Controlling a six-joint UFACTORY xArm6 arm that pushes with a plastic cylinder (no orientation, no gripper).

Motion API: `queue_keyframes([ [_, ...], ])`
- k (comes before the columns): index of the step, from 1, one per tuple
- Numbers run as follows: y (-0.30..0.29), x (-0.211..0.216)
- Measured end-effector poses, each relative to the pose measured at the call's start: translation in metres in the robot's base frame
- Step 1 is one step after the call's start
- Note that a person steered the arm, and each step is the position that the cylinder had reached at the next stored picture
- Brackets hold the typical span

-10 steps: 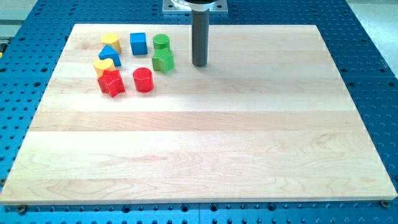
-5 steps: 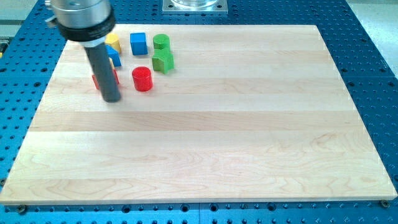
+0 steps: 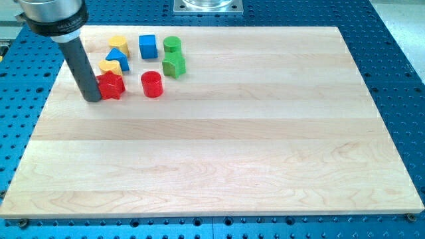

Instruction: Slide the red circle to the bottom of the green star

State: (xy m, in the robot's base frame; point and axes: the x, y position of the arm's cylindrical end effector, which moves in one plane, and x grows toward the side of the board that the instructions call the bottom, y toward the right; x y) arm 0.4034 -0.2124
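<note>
The red circle [image 3: 152,84] stands on the wooden board near the view's top left. The green star [image 3: 174,64] sits just up and to the right of it, a small gap apart. My tip [image 3: 92,99] is at the far left, touching the left side of a red star-shaped block [image 3: 111,86], which lies between my tip and the red circle.
A green cylinder [image 3: 172,44], a blue cube [image 3: 147,46], a yellow block [image 3: 118,43], a blue block [image 3: 119,58] and another yellow block [image 3: 109,67] cluster above the red blocks. The board's left edge [image 3: 41,113] is close to my tip.
My tip swept from the top centre of the board to the left, passed in front of the red star, and now stands at that block's left side. The blocks have barely moved.
</note>
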Motion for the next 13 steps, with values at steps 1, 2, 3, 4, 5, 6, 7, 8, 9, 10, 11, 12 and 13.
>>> queue_keyframes([
  [1, -0.015, 0.033],
  [2, 0.034, 0.034],
  [3, 0.065, 0.027],
  [4, 0.075, 0.001],
  [5, 0.082, -0.009],
  [6, 0.087, -0.006],
  [7, 0.086, 0.005],
  [8, 0.086, -0.017],
  [9, 0.086, -0.035],
  [10, 0.086, -0.048],
  [11, 0.092, -0.039],
  [12, 0.099, -0.016],
  [13, 0.076, 0.018],
])
